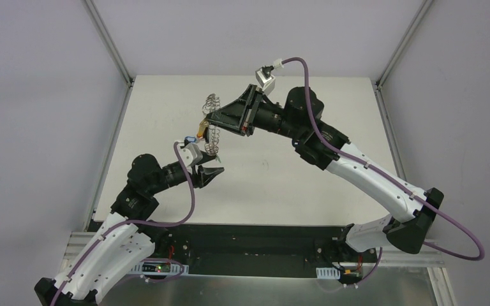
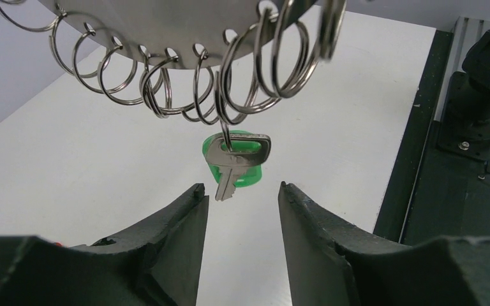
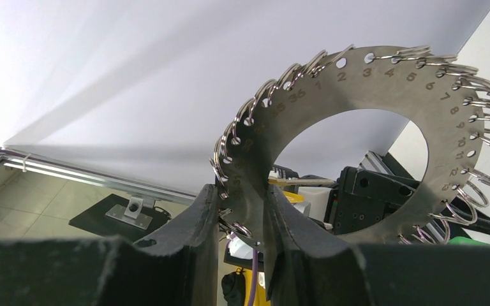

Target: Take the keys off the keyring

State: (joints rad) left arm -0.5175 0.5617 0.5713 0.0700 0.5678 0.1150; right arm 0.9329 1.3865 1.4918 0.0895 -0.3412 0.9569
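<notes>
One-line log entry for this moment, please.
right gripper: shut on keyring, held above table | left gripper: open, just below key | key: hanging on keyring loop

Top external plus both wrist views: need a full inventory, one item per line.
keyring: 1, silvery numbered disc with a hollow centre, held up above the table
wire loops: many, silvery, threaded through holes all round the keyring's rim
key: 1, silvery metal head and blade, hanging from one loop
yellow-orange piece: 1, at the keyring's left side in the top view; too small to identify
table: 1, white, under everything
cables: 2, purple, one along each arm
arms: 2, white and black, bases at the near edge
left end effector: 1, black, open, just below the key
right end effector: 1, black, shut on the keyring's plate
</notes>
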